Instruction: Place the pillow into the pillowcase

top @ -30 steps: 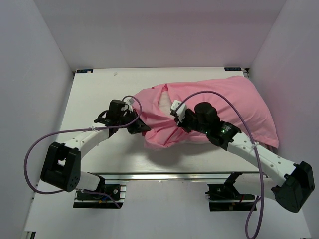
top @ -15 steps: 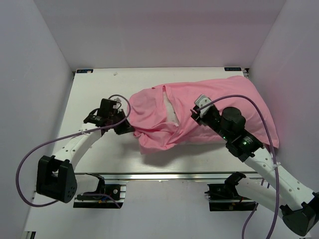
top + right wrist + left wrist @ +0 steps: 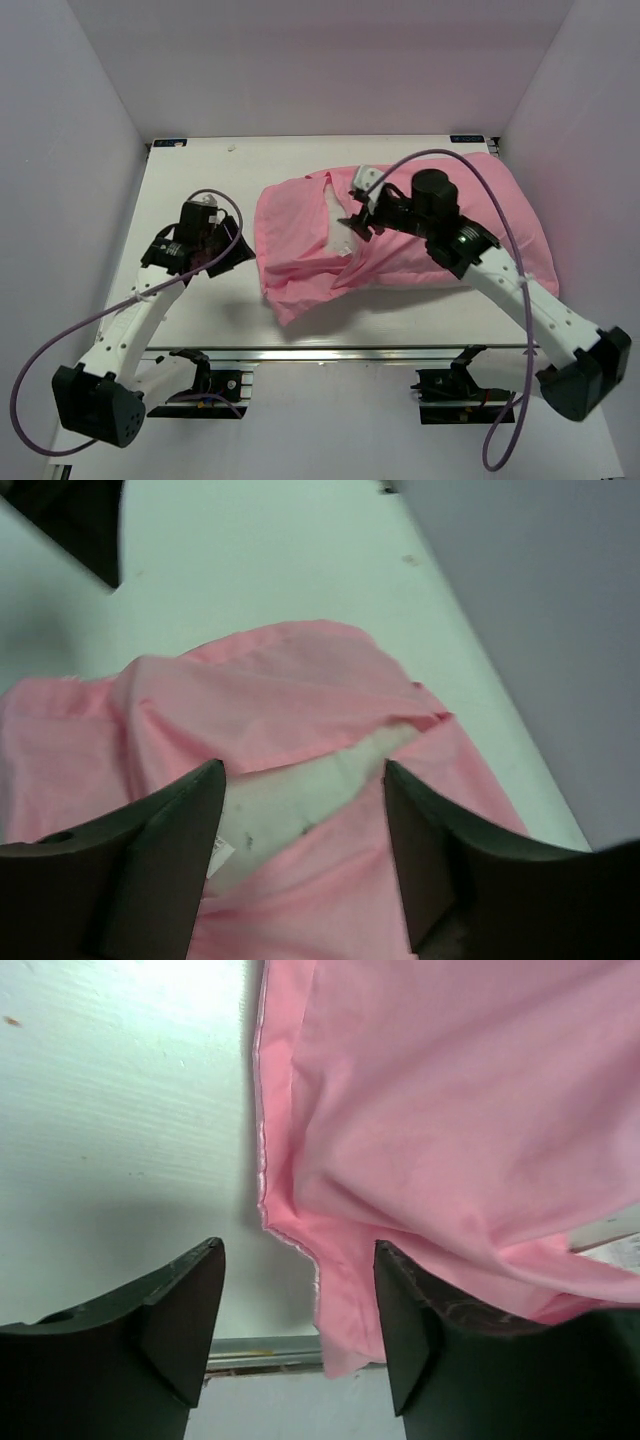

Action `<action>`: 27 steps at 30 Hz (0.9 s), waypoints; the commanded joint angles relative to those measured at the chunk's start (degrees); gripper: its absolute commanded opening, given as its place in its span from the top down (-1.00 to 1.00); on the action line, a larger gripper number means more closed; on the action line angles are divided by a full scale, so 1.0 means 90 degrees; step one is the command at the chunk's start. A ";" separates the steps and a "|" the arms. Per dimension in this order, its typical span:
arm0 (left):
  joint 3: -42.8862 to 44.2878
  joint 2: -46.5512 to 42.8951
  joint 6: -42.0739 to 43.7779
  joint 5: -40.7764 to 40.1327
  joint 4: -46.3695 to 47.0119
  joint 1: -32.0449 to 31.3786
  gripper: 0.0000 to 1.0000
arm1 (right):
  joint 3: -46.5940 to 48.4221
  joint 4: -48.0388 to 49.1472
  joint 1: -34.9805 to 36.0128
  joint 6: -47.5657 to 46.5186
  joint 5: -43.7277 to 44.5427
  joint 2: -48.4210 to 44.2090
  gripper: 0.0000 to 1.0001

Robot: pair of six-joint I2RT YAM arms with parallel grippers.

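Mostly, the pillowcase (image 3: 290,215) covers the pillow (image 3: 337,222).

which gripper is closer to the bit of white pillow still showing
Right. The right gripper hovers over the exposed pillow at the pillowcase opening; the left gripper is off the pillowcase's left edge.

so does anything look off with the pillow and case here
Yes. The pillowcase is rumpled and askew at its left, open end, a slack corner trailing toward the near table edge. A strip of white pillow shows bare through the gaping mouth, so it is not fully covered.
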 commanded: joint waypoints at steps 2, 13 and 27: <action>0.0703 -0.0681 0.0032 -0.1063 -0.0731 0.0019 -0.48 | 0.1017 -0.1926 0.0262 -0.0668 -0.1535 0.0943 -0.78; -0.0311 -0.1718 -0.0543 -0.0540 -0.0430 0.0029 -0.55 | 0.0560 -0.1558 0.1191 -0.1486 0.0018 0.1051 -0.57; -0.0272 -0.1513 -0.0456 -0.0334 -0.0117 0.0029 -0.54 | 0.1899 -0.1476 0.1103 -0.0456 0.1040 0.2986 -0.24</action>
